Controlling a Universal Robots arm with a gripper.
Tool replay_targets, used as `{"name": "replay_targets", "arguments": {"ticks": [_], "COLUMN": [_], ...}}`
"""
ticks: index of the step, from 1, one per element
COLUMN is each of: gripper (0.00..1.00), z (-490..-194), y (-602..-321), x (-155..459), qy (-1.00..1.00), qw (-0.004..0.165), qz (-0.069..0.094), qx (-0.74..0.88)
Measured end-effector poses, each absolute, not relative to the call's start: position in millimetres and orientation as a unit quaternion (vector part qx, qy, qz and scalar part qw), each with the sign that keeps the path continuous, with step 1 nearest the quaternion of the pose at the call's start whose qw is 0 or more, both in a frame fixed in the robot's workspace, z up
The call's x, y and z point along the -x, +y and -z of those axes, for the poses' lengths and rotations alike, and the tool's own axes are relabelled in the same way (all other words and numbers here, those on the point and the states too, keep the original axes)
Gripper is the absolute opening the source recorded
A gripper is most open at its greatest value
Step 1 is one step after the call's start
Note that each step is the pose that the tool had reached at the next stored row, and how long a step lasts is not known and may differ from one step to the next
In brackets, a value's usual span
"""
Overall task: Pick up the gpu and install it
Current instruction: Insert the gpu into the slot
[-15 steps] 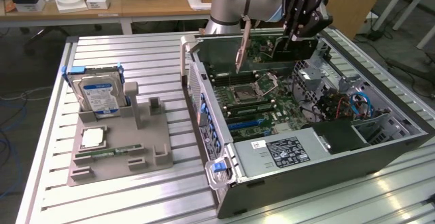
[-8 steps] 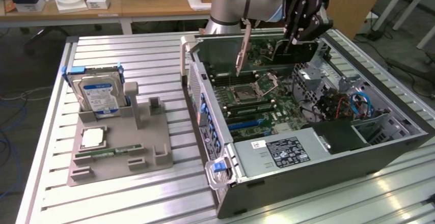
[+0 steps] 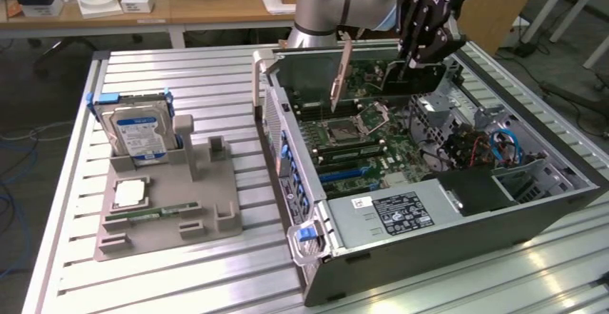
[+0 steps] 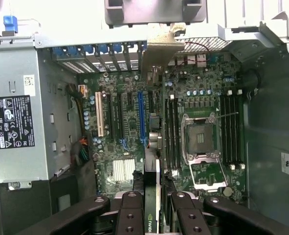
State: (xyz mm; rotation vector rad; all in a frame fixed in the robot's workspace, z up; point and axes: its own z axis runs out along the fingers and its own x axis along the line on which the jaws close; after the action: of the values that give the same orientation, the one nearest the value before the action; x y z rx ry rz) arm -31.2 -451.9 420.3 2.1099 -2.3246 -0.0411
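Hard drive (image 3: 138, 134) upright in the grey holder (image 3: 162, 214) at the exterior view's left, open computer case (image 3: 457, 207) to the right, over its far motherboard (image 4: 129, 132) I see my gripper (image 3: 416, 61) pinching the gpu (image 3: 395, 82), card edge-on between the fingers (image 4: 129, 213).

UR arm (image 3: 329, 0) angled down, gripper (image 3: 416, 63) pointing downward, fingers (image 4: 130, 215) clamped on gpu (image 3: 428, 80).

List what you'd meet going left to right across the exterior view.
Blue-labelled hard drive → grey fixture post → open PC case's perforated side wall → gpu, clamped in the gripper → blue cables inside the case.
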Motion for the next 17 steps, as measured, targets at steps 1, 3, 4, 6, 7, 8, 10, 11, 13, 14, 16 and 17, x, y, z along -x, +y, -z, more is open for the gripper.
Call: {"name": "replay_targets", "arguments": {"ticks": [1,3,4,6,7,8,10,11,13,14,16,17], "gripper": [0.26,0.26,0.26,0.26,0.26,0.26,0.26,0.26,0.26,0.26,0.26,0.26], "z": [-419.7,-418.9,-418.4,-417.5,-417.2,-416.8,-416.0,-415.6,-415.3,-414.8,-413.0,-411.9], "y": [-452.5,-453.3,-453.5,-453.7,-454.0,-454.4,-455.4,-455.4,-455.6,-455.8,-455.8,-455.8], "x": [31.2,31.3,31.3,31.2,31.2,31.2,31.2,31.2,31.3,31.3,31.7,32.1], "qy": [-0.741,-0.743,-0.744,-0.745,-0.746,-0.746,-0.746,-0.746,-0.746,-0.746,-0.746,-0.746], "qw": [0.001,0.001,0.001,0.001,0.001,0.001,0.001,0.001,0.001,0.001,0.001,0.001], "qz": [0.013,0.013,0.013,0.013,0.013,0.013,0.013,0.013,0.013,0.013,0.013,0.013], "qx": [-0.671,-0.669,-0.668,-0.666,-0.666,-0.666,-0.666,-0.666,-0.665,-0.666,-0.665,-0.665]}}
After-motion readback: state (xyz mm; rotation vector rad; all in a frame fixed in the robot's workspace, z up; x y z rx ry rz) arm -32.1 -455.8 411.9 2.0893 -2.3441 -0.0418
